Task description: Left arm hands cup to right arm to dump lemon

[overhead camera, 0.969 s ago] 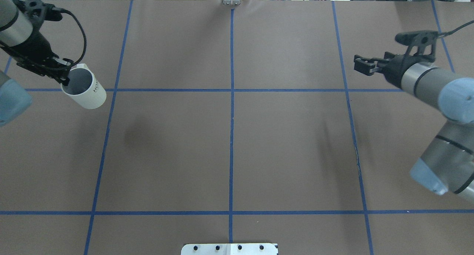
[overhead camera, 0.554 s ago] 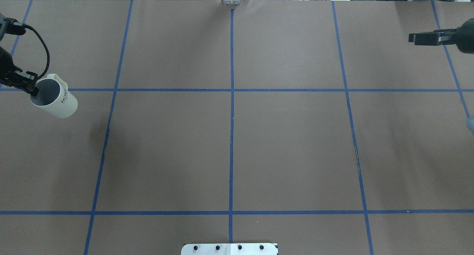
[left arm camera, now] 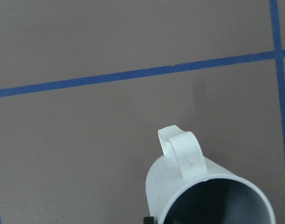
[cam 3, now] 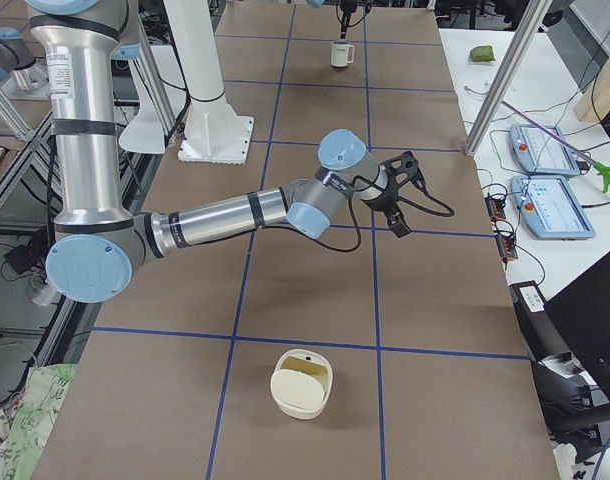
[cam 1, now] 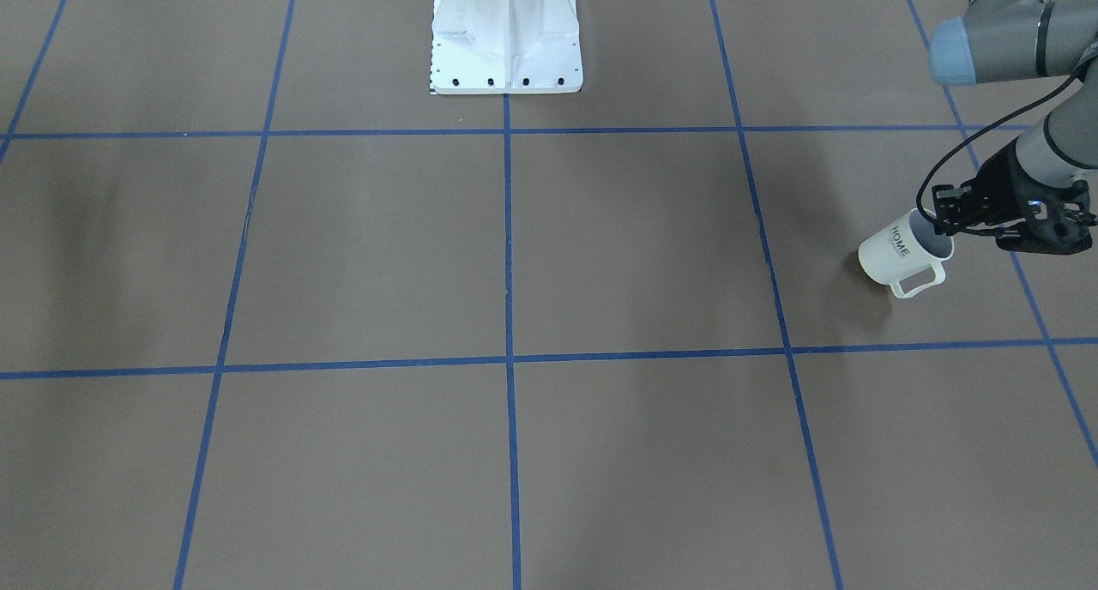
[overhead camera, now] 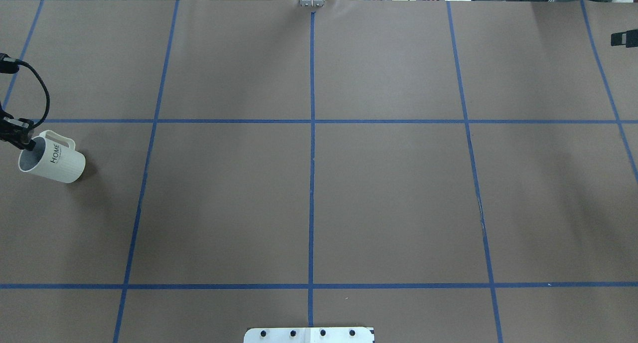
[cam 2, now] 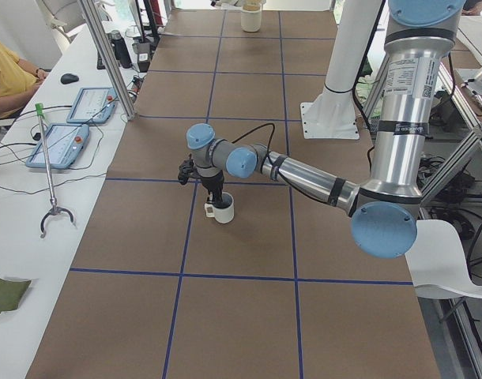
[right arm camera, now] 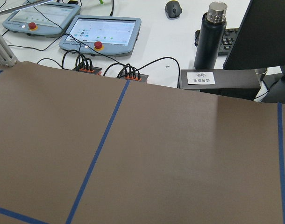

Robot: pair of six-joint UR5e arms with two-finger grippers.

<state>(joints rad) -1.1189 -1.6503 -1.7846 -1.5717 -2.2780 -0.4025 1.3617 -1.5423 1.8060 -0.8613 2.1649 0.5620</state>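
Observation:
The cream-white cup [overhead camera: 55,159] with "HOME" on its side hangs tilted, low over the brown table at the far left edge of the overhead view. My left gripper [overhead camera: 23,138] is shut on the cup's rim, one finger inside the mouth. From across the table the cup [cam 1: 899,252] shows its handle pointing down and toward the camera, with the left gripper [cam 1: 942,223] at its mouth. The left wrist view shows the cup [left arm camera: 198,196] with its grey inside. The lemon is out of view. Only a black sliver of my right gripper [overhead camera: 624,38] shows at the far right edge, too little to read its state.
The white robot base plate [cam 1: 506,67] sits at the middle of the table's edge on the robot's side. A cream lidded container [cam 3: 303,382] rests on the table at the robot's right end. Tablets [right arm camera: 103,31], a black bottle [right arm camera: 209,35] and cables lie on the bench beyond the table edge.
The left arm carried the cup further left and toward the robot, lowering it. The right gripper pulled back rightward, almost out of the overhead view.

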